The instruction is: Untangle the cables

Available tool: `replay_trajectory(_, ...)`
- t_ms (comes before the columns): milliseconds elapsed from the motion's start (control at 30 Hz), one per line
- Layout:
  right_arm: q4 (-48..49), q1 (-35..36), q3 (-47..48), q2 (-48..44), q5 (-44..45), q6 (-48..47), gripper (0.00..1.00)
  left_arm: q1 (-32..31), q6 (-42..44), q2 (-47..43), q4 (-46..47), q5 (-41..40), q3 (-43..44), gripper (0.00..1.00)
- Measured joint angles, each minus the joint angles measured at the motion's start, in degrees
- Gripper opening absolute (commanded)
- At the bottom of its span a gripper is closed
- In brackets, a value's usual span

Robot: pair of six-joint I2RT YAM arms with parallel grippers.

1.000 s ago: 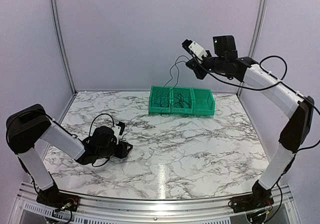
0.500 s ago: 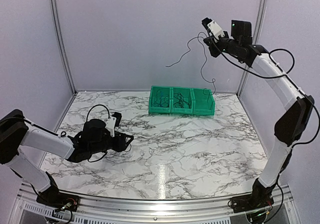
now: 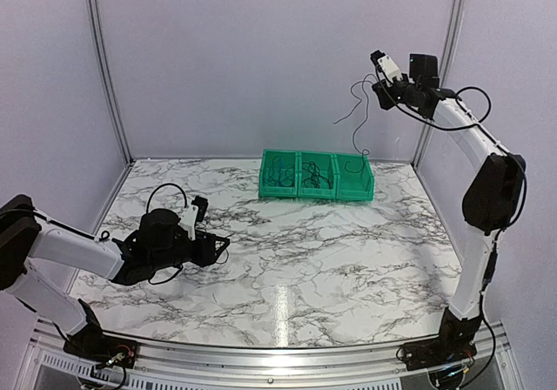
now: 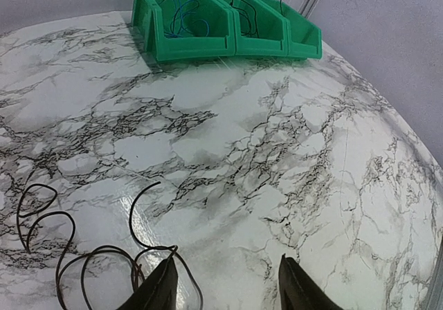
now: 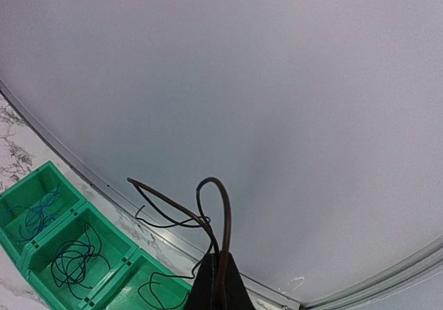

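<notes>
My right gripper [image 3: 376,88] is raised high at the back right and shut on a thin dark cable [image 3: 357,129]. The cable hangs down, its lower end at the rightmost green bin [image 3: 355,179]. In the right wrist view the shut fingers [image 5: 220,286] pinch this cable, which loops [image 5: 225,206] above them. My left gripper [image 3: 219,247] is low over the table at the left, open and empty [image 4: 228,286]. A black cable [image 4: 90,254] hangs in loose loops by its left finger. A blue cable [image 4: 183,19] lies in the left bin, a black one [image 4: 248,14] in the middle bin.
The three joined green bins [image 3: 315,188] stand at the back centre of the marble table [image 3: 331,259]. Grey walls and metal frame posts [image 3: 452,24] close in the back and sides, near the raised right arm.
My right arm has swung right and back with the cable, whose hanging end has moved from the middle bins to the rightmost bin. My left gripper has shifted slightly and stayed open.
</notes>
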Motion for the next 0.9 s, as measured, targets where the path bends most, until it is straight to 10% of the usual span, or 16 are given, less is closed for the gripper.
replay_trajectory(900, 6.4, -2.8, -22.7, -3.1, -3.9, 3.1, 0.00, 0.0, 0.2, 3.2, -1.4, -0.4, 0.3, 0.53)
